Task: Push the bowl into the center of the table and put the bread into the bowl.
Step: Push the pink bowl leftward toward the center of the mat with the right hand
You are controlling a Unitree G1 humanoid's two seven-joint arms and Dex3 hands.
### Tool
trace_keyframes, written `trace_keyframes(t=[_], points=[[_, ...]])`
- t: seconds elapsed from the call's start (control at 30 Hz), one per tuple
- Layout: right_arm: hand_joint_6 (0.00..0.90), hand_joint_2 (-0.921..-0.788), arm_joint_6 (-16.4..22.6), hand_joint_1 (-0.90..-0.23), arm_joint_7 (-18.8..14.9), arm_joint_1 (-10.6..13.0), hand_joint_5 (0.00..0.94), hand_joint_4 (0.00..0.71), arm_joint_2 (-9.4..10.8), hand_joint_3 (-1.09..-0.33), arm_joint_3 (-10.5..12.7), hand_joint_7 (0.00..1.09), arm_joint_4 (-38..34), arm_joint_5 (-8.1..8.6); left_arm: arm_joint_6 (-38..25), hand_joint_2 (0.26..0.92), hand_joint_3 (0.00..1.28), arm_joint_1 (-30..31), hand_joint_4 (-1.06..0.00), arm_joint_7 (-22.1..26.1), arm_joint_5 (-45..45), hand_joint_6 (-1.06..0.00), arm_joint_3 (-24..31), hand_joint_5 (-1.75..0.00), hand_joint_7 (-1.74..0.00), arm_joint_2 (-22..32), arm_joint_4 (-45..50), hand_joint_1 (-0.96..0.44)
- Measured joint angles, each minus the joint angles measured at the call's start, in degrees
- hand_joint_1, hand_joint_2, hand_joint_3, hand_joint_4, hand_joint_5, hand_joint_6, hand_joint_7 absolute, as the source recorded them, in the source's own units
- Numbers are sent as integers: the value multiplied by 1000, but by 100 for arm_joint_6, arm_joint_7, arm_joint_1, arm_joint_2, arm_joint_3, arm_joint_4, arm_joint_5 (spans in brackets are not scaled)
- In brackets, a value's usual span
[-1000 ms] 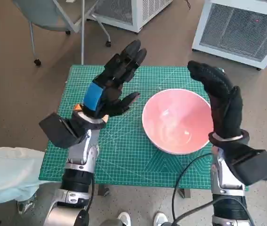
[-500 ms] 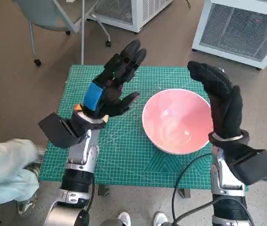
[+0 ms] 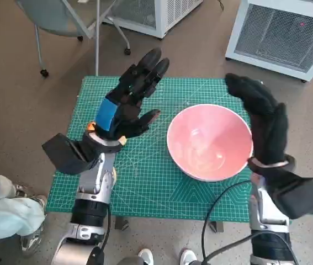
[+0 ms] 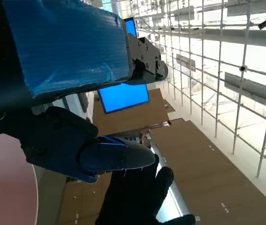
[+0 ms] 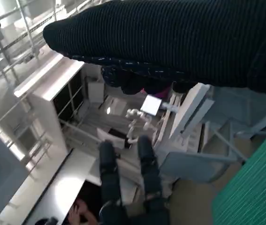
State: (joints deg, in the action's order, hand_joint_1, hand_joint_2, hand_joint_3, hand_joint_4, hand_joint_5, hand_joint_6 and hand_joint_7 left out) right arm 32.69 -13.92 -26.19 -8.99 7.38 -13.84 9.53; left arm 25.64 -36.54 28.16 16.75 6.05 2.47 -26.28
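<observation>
A pale pink bowl (image 3: 210,141), glossy white where light catches its inside, sits on a green cutting mat (image 3: 145,182) ruled with a fine pale grid. The left hand (image 3: 128,102) is black with a bright blue patch of tape (across its back); the right hand (image 3: 261,118) wears black knit. Beyond lies brown floor (image 3: 12,99).

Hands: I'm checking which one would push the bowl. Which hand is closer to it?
The right hand, in the black glove: it stands at the bowl's right rim. The blue-taped left hand is raised over the green mat, apart from the bowl.
</observation>
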Motion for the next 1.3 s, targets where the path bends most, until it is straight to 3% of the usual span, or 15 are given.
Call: trace_keyframes(t=[0.17,0.3,0.53,0.73,1.03,1.3], points=[[-1,-921,283,-706,-7,28,18,178,-81,-768,262,558,-345,141,0,921,359,79,-255,25,47,-278,65,-3,-74,35,16,-490],[-1,-921,633,-703,97,35,20,183,-132,-773,515,570,-866,140,5,921,357,156,-259,25,68,-286,117,-4,-77,66,25,-496],[15,-921,1409,-690,520,-13,18,184,-130,-790,795,580,-2206,-96,72,921,357,251,-261,17,79,-291,157,-4,-77,96,21,-520],[37,-921,1829,-651,845,-225,15,188,-103,-822,842,576,-3386,-288,184,921,358,284,-262,9,71,-296,166,-4,-76,117,-44,-538],[46,-921,1883,-621,909,-754,15,199,9,-839,842,556,-4658,-293,313,921,356,298,-264,3,43,-298,182,-4,-73,178,-241,-541],[102,-921,1492,-593,916,-1179,10,219,77,-843,860,482,-5287,-281,361,921,352,306,-270,5,42,-303,225,-5,-69,235,-366,-538]])
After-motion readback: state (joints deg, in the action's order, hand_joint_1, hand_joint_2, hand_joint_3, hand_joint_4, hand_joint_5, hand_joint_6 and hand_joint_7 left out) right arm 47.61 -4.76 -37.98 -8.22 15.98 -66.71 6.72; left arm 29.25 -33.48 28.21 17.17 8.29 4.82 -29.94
